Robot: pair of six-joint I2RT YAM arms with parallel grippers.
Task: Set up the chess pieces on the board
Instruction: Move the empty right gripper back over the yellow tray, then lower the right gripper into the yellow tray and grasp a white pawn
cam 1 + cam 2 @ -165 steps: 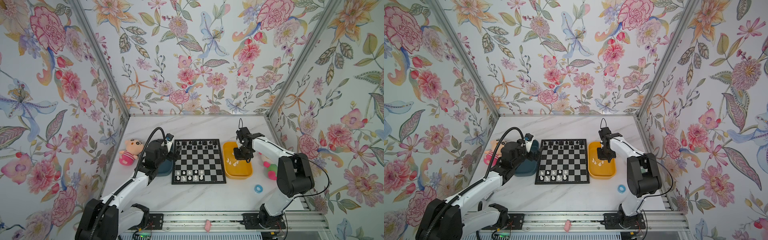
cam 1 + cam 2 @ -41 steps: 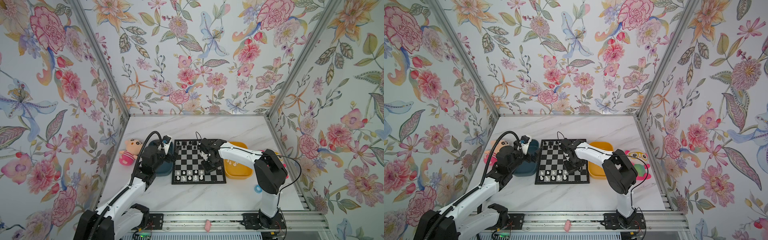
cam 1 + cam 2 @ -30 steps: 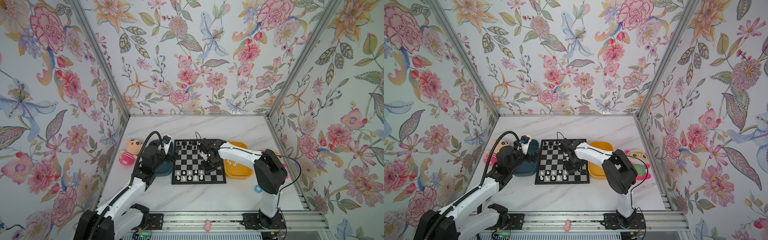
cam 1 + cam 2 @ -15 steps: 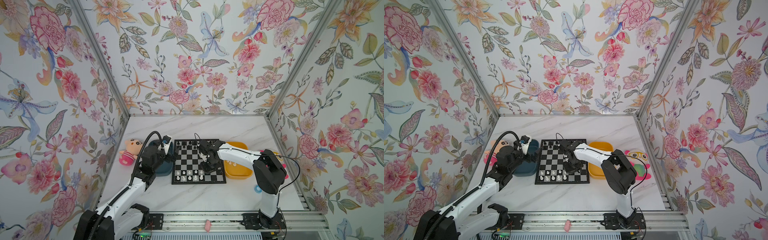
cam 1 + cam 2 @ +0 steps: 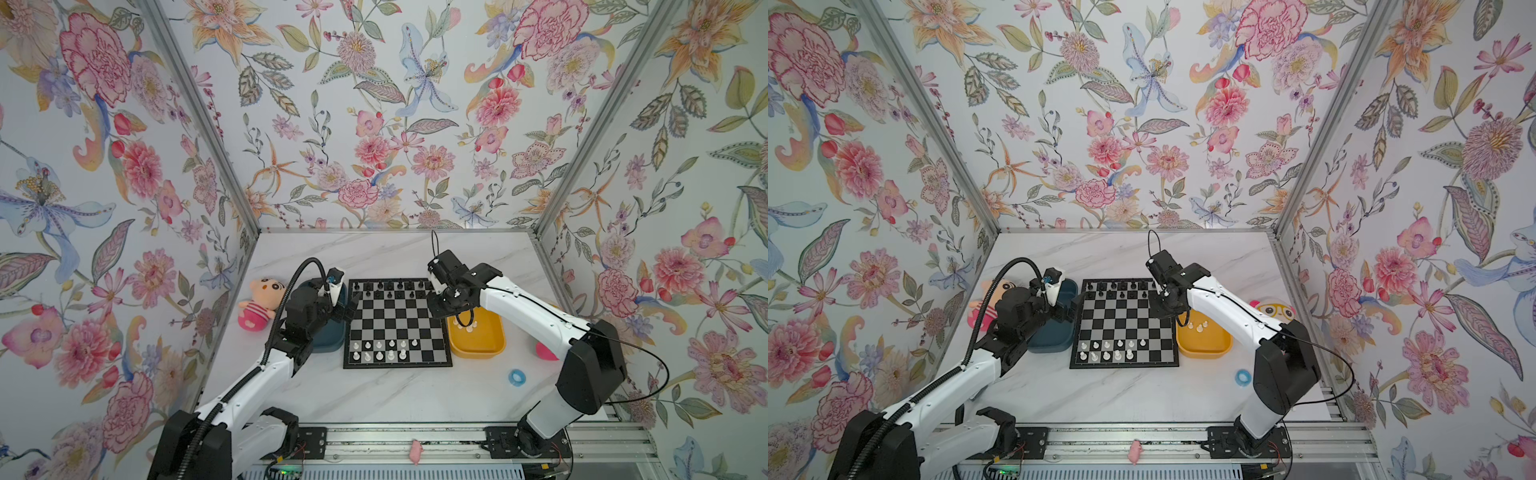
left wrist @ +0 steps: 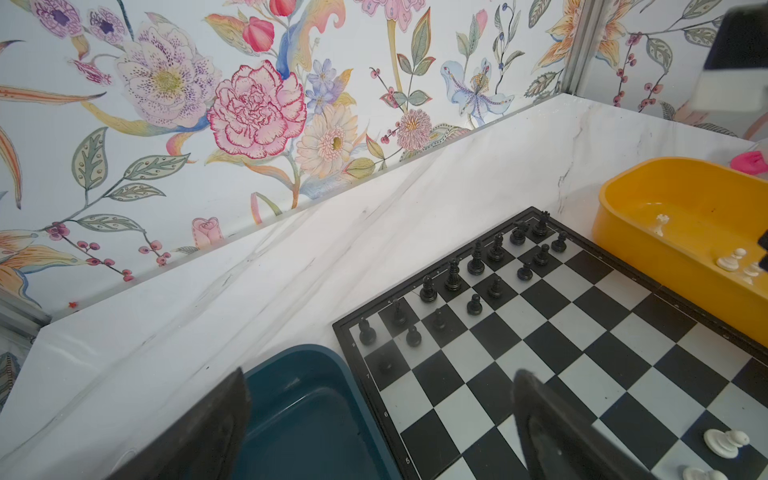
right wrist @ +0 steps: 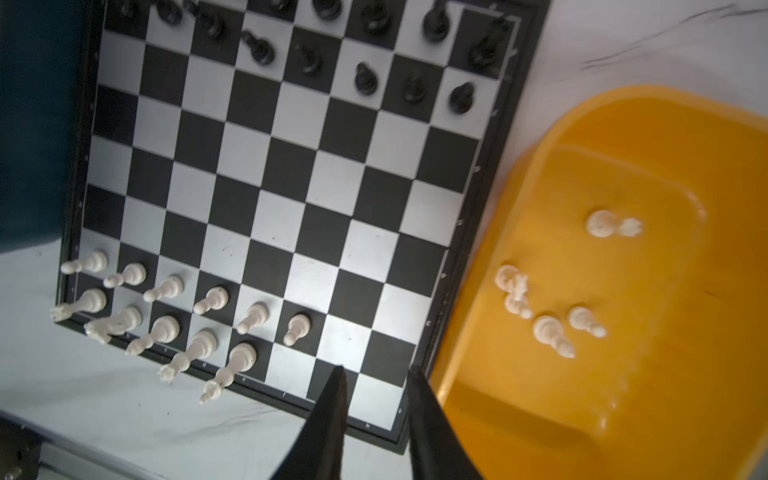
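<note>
The board (image 5: 397,316) (image 5: 1125,318) lies mid-table. On its near two rows stand several white chess pieces (image 5: 380,350) (image 5: 1106,350) (image 7: 166,320). More white pieces (image 5: 467,326) (image 5: 1198,325) (image 7: 548,324) lie in the yellow tray (image 5: 478,349) (image 7: 665,395) at the board's right. My right gripper (image 5: 436,305) (image 5: 1156,307) (image 7: 376,370) hovers over the board's right edge, slightly open and holding nothing. My left gripper (image 5: 351,305) (image 5: 1077,305) (image 6: 380,372) is wide open and empty over the board's left edge and the teal tray.
Black pieces (image 5: 390,289) (image 6: 478,270) fill the board's far rows. A dark teal tray (image 5: 330,336) (image 6: 299,415) sits left of the board, a doll (image 5: 259,303) beyond it. A blue ring (image 5: 516,377) and a pink toy (image 5: 544,351) lie at the right.
My right gripper has opened, left a white pawn standing in the pawn row, and risen back toward the board's right edge. The left arm has not moved.
</note>
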